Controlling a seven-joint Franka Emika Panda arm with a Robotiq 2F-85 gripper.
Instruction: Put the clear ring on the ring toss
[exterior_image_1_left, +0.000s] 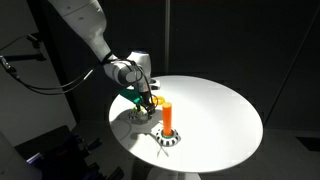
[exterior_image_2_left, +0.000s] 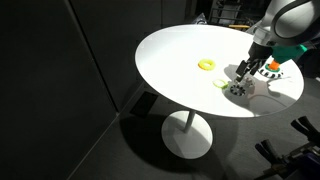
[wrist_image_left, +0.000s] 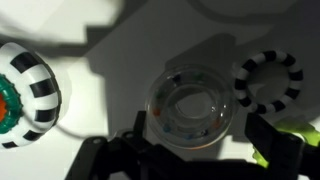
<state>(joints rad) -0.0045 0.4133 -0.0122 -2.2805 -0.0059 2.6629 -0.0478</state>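
holding jaws open above clear ring (wrist_image_left: 190, 105) | risking slick ring squirting out on closing | possibly clipping black-and-white ring (wrist_image_left: 268, 80) nearby

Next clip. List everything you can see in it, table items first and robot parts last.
table: one, white, round, on a pedestal, dark surroundings.
ring toss: one, orange peg on a black-and-white striped base, near the table edge.
clear ring: one, transparent with coloured flecks, flat on the table between the ring toss base and the striped ring.
striped ring: one, black-and-white, beside the clear ring.
yellow ring: one, solid yellow, lying apart.
pale ring: one, faint yellowish, between the yellow and striped rings; too small to tell more.
arm: one, white.
gripper: one, dark, open, fingers either side of the clear ring.
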